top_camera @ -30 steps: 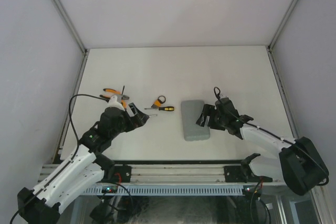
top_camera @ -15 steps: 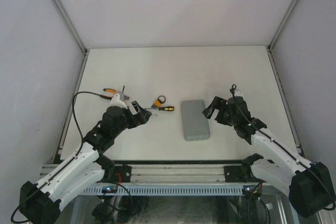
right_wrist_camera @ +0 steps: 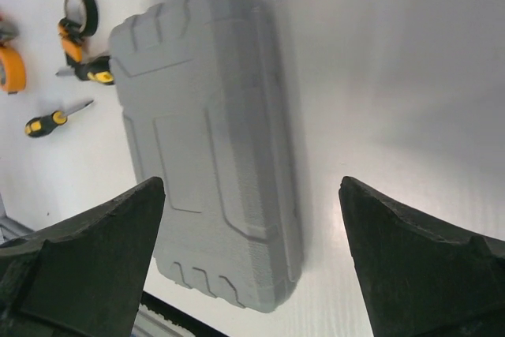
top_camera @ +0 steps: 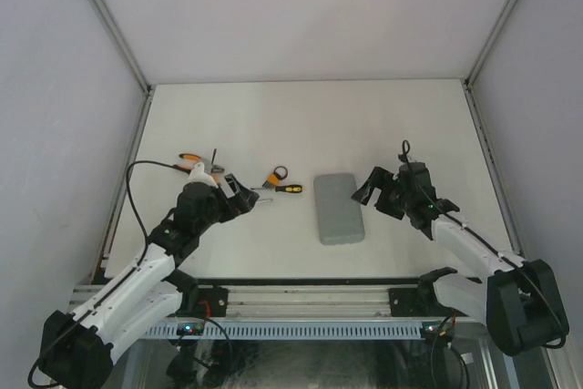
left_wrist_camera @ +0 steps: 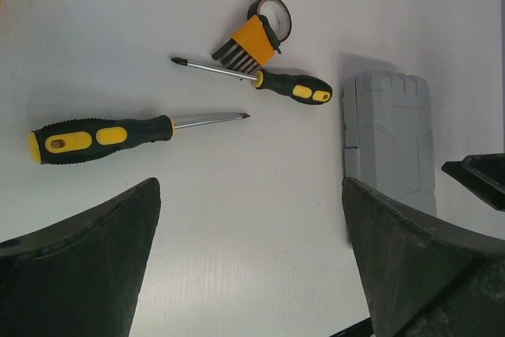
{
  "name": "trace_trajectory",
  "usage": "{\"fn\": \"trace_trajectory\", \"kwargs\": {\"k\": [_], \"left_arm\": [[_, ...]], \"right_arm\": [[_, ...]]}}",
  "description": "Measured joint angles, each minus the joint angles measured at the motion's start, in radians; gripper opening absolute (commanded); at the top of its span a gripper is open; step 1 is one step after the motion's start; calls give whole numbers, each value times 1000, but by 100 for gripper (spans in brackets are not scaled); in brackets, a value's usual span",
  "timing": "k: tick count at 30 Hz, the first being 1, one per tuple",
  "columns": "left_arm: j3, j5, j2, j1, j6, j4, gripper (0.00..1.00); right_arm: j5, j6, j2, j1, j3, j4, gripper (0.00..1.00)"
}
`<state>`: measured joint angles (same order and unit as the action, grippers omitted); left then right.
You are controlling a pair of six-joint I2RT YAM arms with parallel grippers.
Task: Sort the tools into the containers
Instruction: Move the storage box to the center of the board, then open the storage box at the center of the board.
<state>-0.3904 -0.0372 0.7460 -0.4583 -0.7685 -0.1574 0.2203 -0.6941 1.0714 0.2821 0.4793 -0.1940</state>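
Judged stage: opening the shut tool case (top_camera: 339, 209), with screwdrivers (left_wrist_camera: 102, 136) and hex-key set (left_wrist_camera: 251, 37) loose left of it. With left claw (top_camera: 242, 196) and right claw (top_camera: 372, 194) both wide, empty, flanking the case, lift its lid first.

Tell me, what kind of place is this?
Probably a robot lab bench: a white table boxed in by plain panels, two robot arms bolted to a metal rail, and a grey tool case.
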Motion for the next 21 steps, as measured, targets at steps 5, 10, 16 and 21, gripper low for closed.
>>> {"fn": "trace_trajectory", "kwargs": {"k": [5, 10, 16, 21], "left_arm": [[1, 11, 10, 5, 2, -1, 100], [1, 17, 40, 5, 4, 0, 100], [1, 33, 98, 3, 19, 3, 100], [1, 42, 111, -35, 19, 22, 99]], "right_arm": [[27, -5, 60, 61, 0, 99, 89], [21, -1, 158, 104, 0, 164, 88], [31, 19, 242, 144, 0, 214, 85], [72, 62, 294, 169, 15, 274, 82]]}}
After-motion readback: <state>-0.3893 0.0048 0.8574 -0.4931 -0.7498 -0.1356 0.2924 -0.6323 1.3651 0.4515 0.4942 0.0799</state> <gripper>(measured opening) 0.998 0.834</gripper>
